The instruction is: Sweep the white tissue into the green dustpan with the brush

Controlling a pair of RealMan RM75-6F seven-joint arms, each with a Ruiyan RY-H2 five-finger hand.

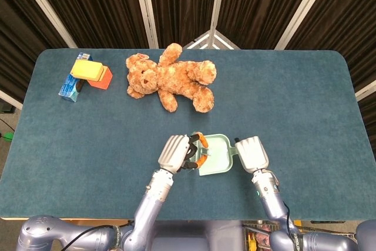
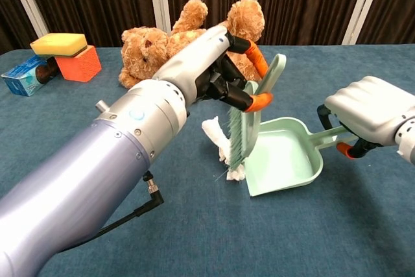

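My left hand (image 1: pixel 176 152) (image 2: pixel 206 63) grips the green brush (image 2: pixel 249 118) by its handle, bristles down at the open lip of the green dustpan (image 1: pixel 216 156) (image 2: pixel 285 160). The white tissue (image 2: pixel 222 144) lies crumpled against the bristles, right at the pan's front edge; the head view hides it under my hand. My right hand (image 1: pixel 252 153) (image 2: pixel 373 109) holds the dustpan's handle at the right.
A brown teddy bear (image 1: pixel 171 78) (image 2: pixel 188 45) lies behind the work spot. At the far left, a yellow sponge (image 1: pixel 86 69) sits on an orange block (image 2: pixel 78 63) next to a blue box (image 2: pixel 24 74). The teal table (image 1: pixel 305 104) stretches wide to the right.
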